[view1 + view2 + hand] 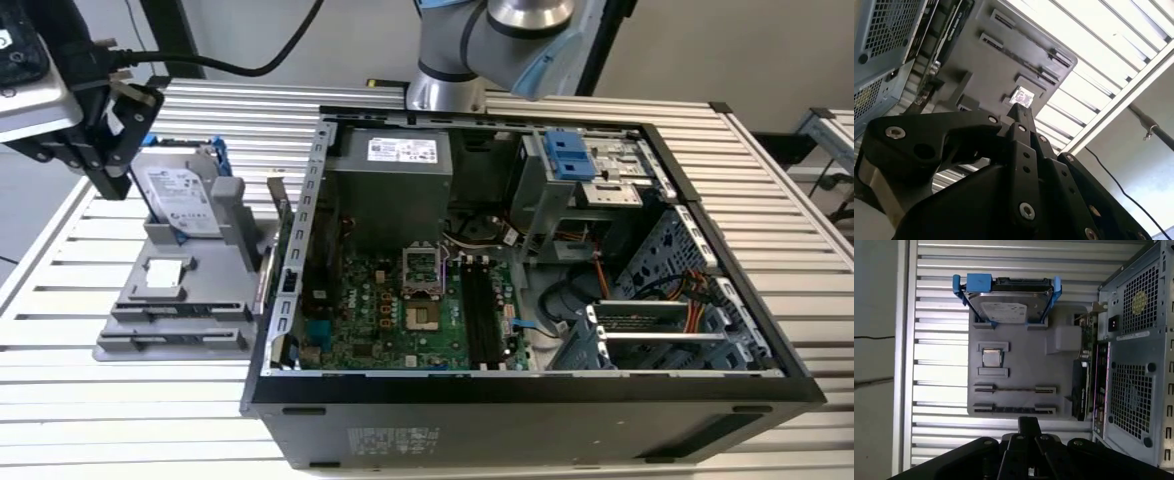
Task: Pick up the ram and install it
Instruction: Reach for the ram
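The gripper point(1029, 422), jaws together on nothing, hovers above the grey holder point(1019, 355) on the slatted counter point(939, 315), where the ram point(1015, 409) stands edge-up in a slot: likely light, stiff and fragile, best pinched gently across its faces at mid-length.

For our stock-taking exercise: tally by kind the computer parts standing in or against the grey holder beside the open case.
hard drive: 1
processor chip: 1
ram sticks: 2
expansion card: 1
Total: 5
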Motion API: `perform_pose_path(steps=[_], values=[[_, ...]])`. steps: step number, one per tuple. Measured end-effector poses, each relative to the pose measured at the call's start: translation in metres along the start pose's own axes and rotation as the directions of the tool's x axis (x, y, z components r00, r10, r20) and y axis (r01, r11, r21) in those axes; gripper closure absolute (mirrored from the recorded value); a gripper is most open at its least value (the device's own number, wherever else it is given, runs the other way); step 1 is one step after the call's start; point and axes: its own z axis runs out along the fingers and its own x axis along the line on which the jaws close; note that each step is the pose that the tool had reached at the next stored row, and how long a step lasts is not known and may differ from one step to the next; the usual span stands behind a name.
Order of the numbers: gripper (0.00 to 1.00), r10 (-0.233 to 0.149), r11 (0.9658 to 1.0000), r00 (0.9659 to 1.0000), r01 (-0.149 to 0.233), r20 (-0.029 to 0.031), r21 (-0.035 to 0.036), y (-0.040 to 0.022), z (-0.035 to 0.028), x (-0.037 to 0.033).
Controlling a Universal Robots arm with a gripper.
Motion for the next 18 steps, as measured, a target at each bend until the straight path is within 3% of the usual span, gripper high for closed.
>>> perform_pose_path(steps=[2, 15, 18], values=[[1.00, 0.000, 1.0000, 1.0000, 0.000, -0.0012, -0.0005, -0.0050, -0.0003, 0.0001], [1.00, 0.000, 1.0000, 1.0000, 0.000, -0.0014, -0.0005, -0.0052, -0.0003, 0.0002], [1.00, -0.022, 0.9998, 0.9998, 0.022, -0.0017, -0.0004, -0.0053, -0.0003, 0.0004]])
